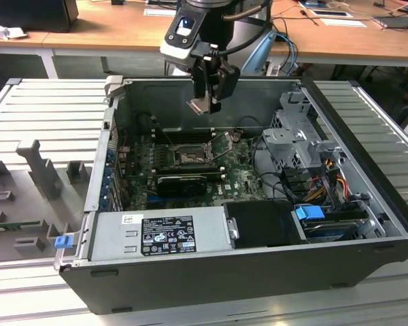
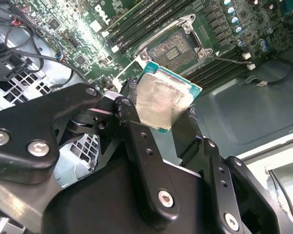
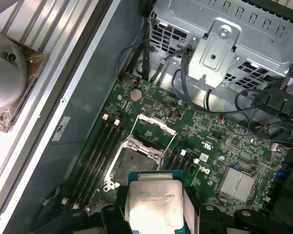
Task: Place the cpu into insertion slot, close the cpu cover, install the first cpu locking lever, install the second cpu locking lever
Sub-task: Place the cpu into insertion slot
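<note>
Gripper [image 2: 158, 113] clamped on cpu [image 2: 166, 97] by opposite edges, prob. to spare its contacts, hanging well above insertion slot [image 3: 132, 168] below it, w/ cpu cover [image 3: 155, 127] swung up so socket's open.

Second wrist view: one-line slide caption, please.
Gripper clamps the cpu by its edges above the motherboard, insertion slot empty beyond.
</note>
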Available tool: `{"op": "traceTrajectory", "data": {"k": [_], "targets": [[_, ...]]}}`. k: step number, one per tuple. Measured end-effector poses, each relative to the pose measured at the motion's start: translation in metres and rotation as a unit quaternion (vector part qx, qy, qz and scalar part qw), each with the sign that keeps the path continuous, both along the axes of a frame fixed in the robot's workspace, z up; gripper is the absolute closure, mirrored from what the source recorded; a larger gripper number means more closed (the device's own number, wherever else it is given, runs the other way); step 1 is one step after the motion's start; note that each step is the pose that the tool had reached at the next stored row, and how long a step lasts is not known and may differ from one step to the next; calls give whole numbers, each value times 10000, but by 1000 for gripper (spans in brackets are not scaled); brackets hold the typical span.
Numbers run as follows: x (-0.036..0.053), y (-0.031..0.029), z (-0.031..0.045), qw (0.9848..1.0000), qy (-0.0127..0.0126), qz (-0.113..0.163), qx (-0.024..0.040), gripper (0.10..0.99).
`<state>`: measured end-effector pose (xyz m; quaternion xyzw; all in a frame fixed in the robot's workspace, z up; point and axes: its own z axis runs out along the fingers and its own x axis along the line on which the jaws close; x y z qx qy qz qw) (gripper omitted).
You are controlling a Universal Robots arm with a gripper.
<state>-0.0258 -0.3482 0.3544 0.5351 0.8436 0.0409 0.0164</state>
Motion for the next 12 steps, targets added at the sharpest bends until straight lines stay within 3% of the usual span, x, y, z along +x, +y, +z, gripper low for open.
{"op": "traceTrajectory", "data": {"k": [4, 7, 12], "targets": [[0, 0, -11, 9999, 0, -140, -24, 557], [0, 0, -15, 9986, 1, -533, -24, 557], [0, 0, -22, 9967, 1, -806, -24, 557]]}}
